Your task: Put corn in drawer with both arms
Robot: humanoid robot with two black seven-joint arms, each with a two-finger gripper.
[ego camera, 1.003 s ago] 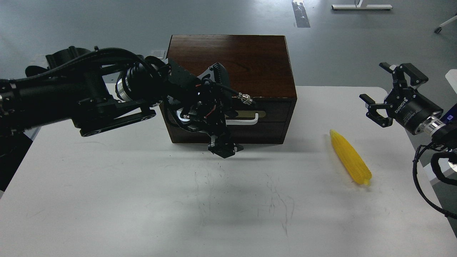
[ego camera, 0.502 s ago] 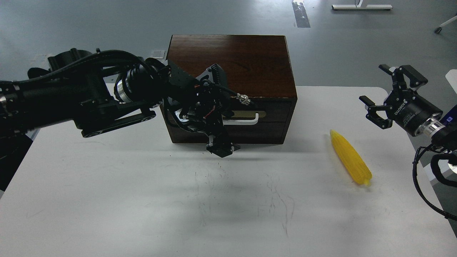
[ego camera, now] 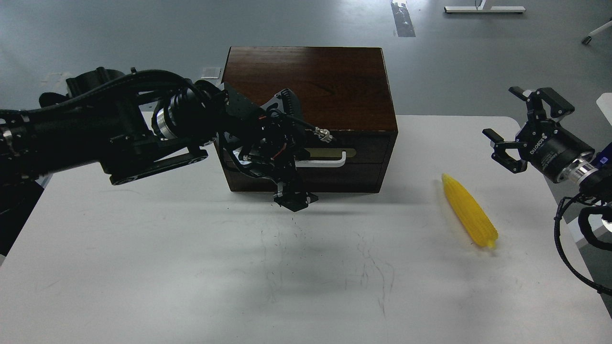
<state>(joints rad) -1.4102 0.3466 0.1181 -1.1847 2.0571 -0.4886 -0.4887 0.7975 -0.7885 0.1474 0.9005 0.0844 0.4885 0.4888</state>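
The yellow corn [ego camera: 469, 210] lies on the white table at the right, tapered tip pointing away from me. The dark brown wooden box [ego camera: 311, 86] stands at the table's back middle. Its drawer [ego camera: 368, 143] is shut, with a brass plate [ego camera: 346, 153] and a white bar handle [ego camera: 330, 164]. My left gripper [ego camera: 291, 150] hangs in front of the drawer's left half and hides that end of the handle; its fingers are spread, one fingertip [ego camera: 292, 199] low by the box's base. My right gripper [ego camera: 510, 125] is open and empty, in the air above and right of the corn.
The table's right edge [ego camera: 569, 248] runs to the right of the corn, with my right arm's cables [ego camera: 566, 239] hanging past it. Grey floor lies beyond the box. Faint scuff marks [ego camera: 368, 267] cross the table's front middle.
My left gripper has shifted slightly left along the drawer front. My right gripper has barely moved. The corn and box are unmoved.
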